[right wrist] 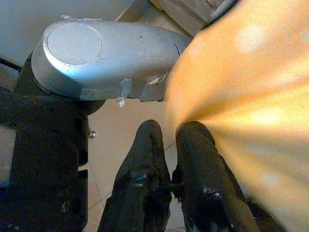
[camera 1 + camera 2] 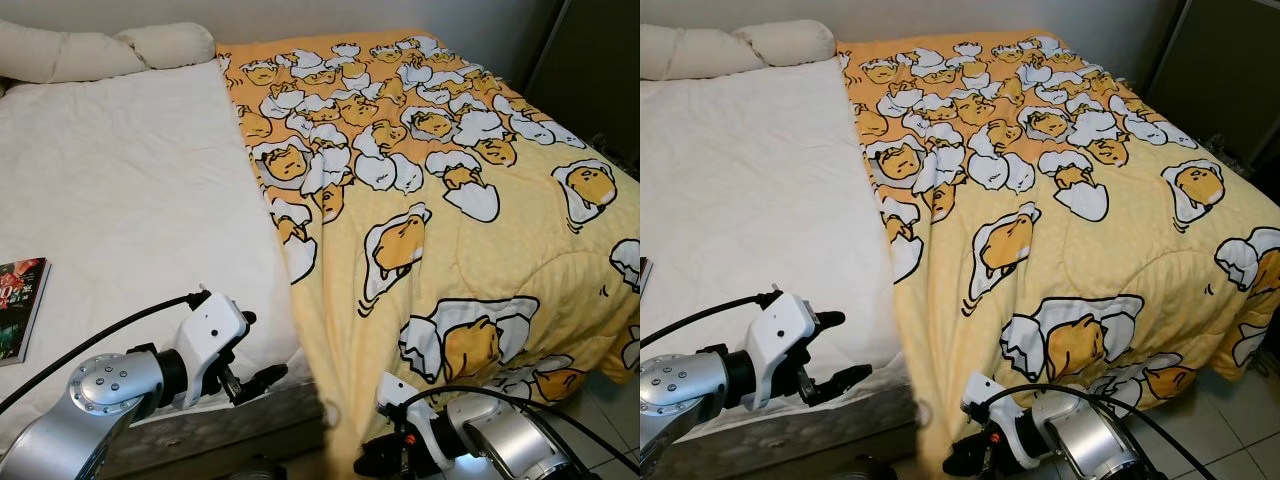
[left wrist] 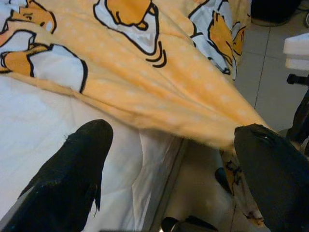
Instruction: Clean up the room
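- Right wrist view: the right gripper (image 1: 169, 145) has its black fingers pressed together beside the orange fabric, over floor tiles.
- Left gripper (image 3: 169, 159) is spread wide at the bed's foot.
- Yellow cartoon-egg printed quilt (image 2: 420, 190) covers the bed's right half; white quilted mattress cover (image 2: 120, 190) lies bare.
- Dark-covered book (image 2: 20, 305) rests left.
- Cream pillows (image 2: 100, 48) lie farthest.

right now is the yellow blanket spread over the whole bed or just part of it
Just part. The yellow egg-print blanket covers the bed's right side; the white mattress cover lies bare on the left, up to the pillows.
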### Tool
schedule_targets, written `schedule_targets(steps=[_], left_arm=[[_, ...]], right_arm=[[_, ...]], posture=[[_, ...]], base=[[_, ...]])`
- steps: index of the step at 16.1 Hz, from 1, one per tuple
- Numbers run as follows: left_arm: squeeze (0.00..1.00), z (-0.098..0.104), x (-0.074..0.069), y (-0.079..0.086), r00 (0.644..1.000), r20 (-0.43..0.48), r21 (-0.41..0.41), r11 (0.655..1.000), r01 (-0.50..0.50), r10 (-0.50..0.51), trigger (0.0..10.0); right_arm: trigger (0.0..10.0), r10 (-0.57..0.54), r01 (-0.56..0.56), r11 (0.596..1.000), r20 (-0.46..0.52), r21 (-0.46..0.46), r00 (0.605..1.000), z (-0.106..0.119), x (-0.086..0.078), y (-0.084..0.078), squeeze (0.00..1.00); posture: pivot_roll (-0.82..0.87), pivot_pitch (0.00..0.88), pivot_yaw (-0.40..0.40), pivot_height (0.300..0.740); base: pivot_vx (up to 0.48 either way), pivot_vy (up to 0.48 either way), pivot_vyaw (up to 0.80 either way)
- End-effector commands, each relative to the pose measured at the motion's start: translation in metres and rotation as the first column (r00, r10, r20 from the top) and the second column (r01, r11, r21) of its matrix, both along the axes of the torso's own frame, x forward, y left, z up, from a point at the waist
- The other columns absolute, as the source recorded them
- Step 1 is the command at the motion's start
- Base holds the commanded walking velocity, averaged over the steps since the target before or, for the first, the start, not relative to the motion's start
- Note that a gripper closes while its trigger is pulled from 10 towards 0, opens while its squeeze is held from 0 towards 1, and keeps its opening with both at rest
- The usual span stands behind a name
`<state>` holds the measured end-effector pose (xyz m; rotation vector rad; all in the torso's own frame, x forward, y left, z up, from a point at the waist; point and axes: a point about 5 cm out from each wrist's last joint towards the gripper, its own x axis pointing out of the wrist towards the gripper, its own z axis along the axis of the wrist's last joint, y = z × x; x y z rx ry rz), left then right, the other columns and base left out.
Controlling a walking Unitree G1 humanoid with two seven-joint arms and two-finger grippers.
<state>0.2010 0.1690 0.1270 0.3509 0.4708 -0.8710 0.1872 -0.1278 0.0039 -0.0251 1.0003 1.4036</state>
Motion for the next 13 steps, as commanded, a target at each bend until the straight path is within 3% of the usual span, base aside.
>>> schedule_targets(steps=[1, 4, 7, 8, 9, 10, 11, 13], left_arm=[[0.00, 0.002, 0.002, 0.001, 1.000, 0.016, 0.014, 1.000, 0.013, -0.013, 10.0], [0.00, -0.002, 0.004, 0.002, 1.000, 0.018, 0.014, 1.000, -0.001, 0.001, 10.0], [0.00, -0.006, 0.005, 0.002, 0.997, 0.030, -0.017, 0.997, -0.075, 0.075, 10.0], [0.00, -0.009, 0.008, 0.002, 0.990, 0.048, -0.028, 0.991, -0.133, 0.134, 10.0], [0.00, -0.013, 0.014, 0.003, 0.972, 0.082, -0.031, 0.975, -0.220, 0.222, 10.0], [0.00, -0.015, 0.016, 0.004, 0.962, 0.099, -0.031, 0.967, -0.254, 0.256, 10.0], [0.00, -0.017, 0.021, 0.005, 0.930, 0.143, -0.042, 0.941, -0.337, 0.339, 10.0], [0.00, -0.014, 0.027, 0.007, 0.860, 0.197, -0.093, 0.882, -0.462, 0.472, 10.0]], right_arm=[[10.0, 0.005, -0.005, 1.000, -0.004, 0.008, 1.000, 0.002, -0.001, 0.001, 1.00], [10.0, -0.072, 0.071, 0.997, 0.039, 0.029, 0.997, 0.006, 0.001, -0.002, 1.00], [10.0, -0.293, 0.287, 0.956, 0.142, 0.063, 0.945, 0.019, 0.011, -0.018, 1.00], [10.0, -0.399, 0.392, 0.917, 0.187, 0.076, 0.898, 0.023, 0.017, -0.025, 1.00], [10.0, -0.500, 0.489, 0.865, 0.274, 0.114, 0.821, 0.028, 0.025, -0.031, 1.00], [10.0, -0.536, 0.522, 0.842, 0.300, 0.134, 0.789, 0.030, 0.027, -0.033, 1.00], [10.0, -0.671, 0.650, 0.738, 0.298, 0.182, 0.679, 0.031, 0.031, -0.038, 1.00], [10.0, -0.825, 0.798, 0.552, 0.299, 0.242, 0.480, 0.035, 0.031, -0.041, 1.00]], posture=[[0.04, 0.000, 0.040, 0.740], [0.02, 0.000, 0.038, 0.740], [0.00, 0.000, 0.029, 0.740], [-0.01, 0.000, 0.025, 0.740], [-0.03, 0.000, 0.020, 0.740], [-0.03, 0.000, 0.020, 0.740], [-0.03, 0.000, 0.005, 0.740], [-0.03, 0.000, -0.008, 0.740]], base=[[0.000, 0.000, 0.00], [0.000, 0.000, 0.00], [0.000, 0.000, 0.00], [0.000, 0.000, 0.00], [0.000, 0.000, 0.00], [0.000, 0.000, 0.00], [0.000, 0.000, 0.00], [0.000, 0.000, -0.65]])
